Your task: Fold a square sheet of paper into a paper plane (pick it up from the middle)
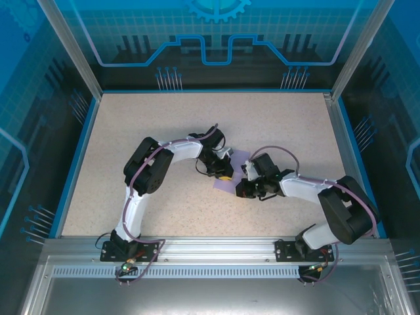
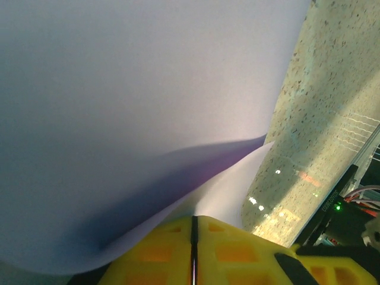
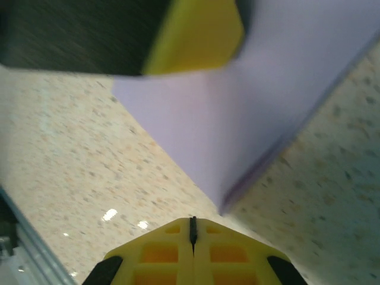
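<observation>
You're early in the fold. The square sheet of thin lavender-purple paper (image 1: 227, 186) lies near the middle of the speckled beige table (image 1: 164, 125), between the two arms, and it has no point, centre crease or wings yet.

What looks done: the sheet is no longer a single flat layer. In the left wrist view one layer (image 2: 148, 89) arches up over a paler one below it, with a shadowed pocket between them. In the right wrist view the sheet (image 3: 237, 130) rests on the table with a darker doubled edge running down to a corner. I'd judge that a first fold is in hand, not pressed flat.

Your left fingers (image 2: 160, 252) are slightly open, and the paper runs right up to their tips. I cannot tell whether a layer is caught between them. The right wrist view shows one yellow left finger (image 3: 196, 35) over the sheet's far part.

Your right fingers (image 3: 160, 252) are pressed together with nothing between them, low over the table, their tips just short of the sheet's near corner.

What's left, as I judge it: flattening this fold, then the nose folds, the centre crease and the wings.
</observation>
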You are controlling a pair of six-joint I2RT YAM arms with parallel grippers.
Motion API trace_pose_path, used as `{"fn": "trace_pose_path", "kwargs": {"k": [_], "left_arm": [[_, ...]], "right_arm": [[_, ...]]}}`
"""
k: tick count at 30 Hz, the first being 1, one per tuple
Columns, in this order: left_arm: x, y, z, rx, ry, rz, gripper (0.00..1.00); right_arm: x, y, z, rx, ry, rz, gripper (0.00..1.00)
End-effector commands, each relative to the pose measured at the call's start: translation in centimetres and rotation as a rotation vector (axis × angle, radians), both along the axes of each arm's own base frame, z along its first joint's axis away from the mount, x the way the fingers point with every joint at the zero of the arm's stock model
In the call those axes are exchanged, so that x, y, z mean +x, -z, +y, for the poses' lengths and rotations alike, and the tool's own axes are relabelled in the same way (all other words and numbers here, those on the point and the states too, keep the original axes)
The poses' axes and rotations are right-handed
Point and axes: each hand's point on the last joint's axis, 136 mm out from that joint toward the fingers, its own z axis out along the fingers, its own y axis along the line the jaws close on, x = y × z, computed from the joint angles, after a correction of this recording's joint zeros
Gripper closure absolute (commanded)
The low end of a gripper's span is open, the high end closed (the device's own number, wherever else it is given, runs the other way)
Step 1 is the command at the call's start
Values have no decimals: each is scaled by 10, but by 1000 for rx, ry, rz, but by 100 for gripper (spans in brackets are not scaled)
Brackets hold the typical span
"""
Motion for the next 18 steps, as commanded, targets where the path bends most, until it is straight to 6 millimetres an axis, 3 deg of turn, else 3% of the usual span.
{"fn": "trace_pose_path", "kwargs": {"k": [1, 9, 18], "left_arm": [[-13, 63, 34, 192, -12, 57, 89], [-11, 58, 30, 172, -14, 54, 89], [-5, 53, 26, 149, -23, 47, 89]], "right_arm": [[18, -20, 17, 89, 7, -16, 98], [35, 6, 18, 41, 12, -2, 98], [8, 44, -11, -93, 6, 73, 99]]}}
